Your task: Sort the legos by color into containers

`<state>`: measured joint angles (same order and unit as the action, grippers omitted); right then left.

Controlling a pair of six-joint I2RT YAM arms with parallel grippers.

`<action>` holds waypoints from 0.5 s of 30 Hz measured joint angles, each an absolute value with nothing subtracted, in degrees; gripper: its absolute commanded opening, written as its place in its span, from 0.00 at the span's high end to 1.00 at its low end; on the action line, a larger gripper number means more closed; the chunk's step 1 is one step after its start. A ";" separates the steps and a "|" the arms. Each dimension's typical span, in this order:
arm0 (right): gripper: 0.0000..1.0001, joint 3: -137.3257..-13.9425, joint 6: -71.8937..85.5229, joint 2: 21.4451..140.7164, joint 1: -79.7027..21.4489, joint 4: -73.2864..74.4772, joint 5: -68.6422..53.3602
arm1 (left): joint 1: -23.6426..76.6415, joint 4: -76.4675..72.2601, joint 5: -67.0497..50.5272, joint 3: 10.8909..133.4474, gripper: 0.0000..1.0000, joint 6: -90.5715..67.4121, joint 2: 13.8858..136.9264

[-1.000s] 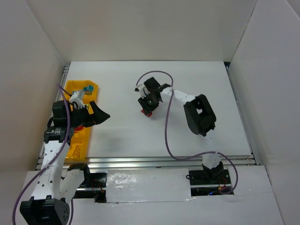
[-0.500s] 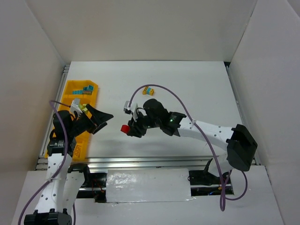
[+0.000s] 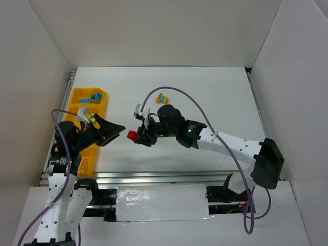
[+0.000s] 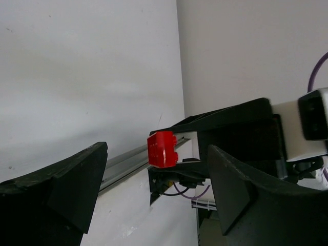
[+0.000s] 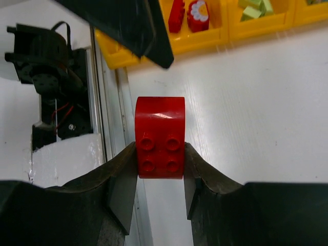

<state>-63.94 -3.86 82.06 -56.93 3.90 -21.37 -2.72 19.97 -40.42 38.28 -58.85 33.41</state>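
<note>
The right claw (image 3: 137, 137) is clenched on a red lego (image 3: 131, 135), pinching it by its two sides with the studded face turned toward the wrist camera, and it holds the brick above the white worktop (image 3: 215, 102) just off the right side of the yellow-orange bin tray (image 3: 77, 100), level with the tray's nearer half. The left claw (image 3: 114, 131) is released, its black jaws spread wide and grasping nothing; it hangs at the tray's right edge, pointing at the red lego, which sits just beyond its fingertips. In the tray's far compartment lie teal-blue legos (image 3: 94, 97). The right wrist view shows red pieces (image 5: 177, 14) in one compartment and pale green legos (image 5: 253, 9) in the next. A yellow-and-teal clump (image 3: 163, 98) rests on the worktop well to the right of the tray's far end.
</note>
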 measured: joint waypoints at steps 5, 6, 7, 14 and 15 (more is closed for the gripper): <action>0.99 -71.07 -3.40 85.65 -57.74 3.46 -19.64 | -0.78 20.14 -40.38 38.33 0.18 -58.83 34.39; 0.99 -72.49 -3.22 86.65 -58.04 3.46 -19.14 | -0.40 20.14 -40.32 38.33 0.18 -58.78 34.46; 0.99 -73.73 -3.18 87.64 -58.35 3.40 -18.81 | -0.01 20.12 -40.16 38.37 0.19 -58.74 34.70; 0.99 -77.58 -2.94 92.01 -60.27 4.75 -17.21 | 1.08 18.90 -39.44 38.81 0.56 -58.61 35.64; 0.99 -77.67 -2.96 92.33 -60.53 4.69 -17.04 | 1.19 19.05 -39.13 38.87 0.71 -58.02 35.73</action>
<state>-77.67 -2.96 92.33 -60.53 4.69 -17.04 1.19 19.05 -39.13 38.87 -58.02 35.73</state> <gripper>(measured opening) 0.435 0.480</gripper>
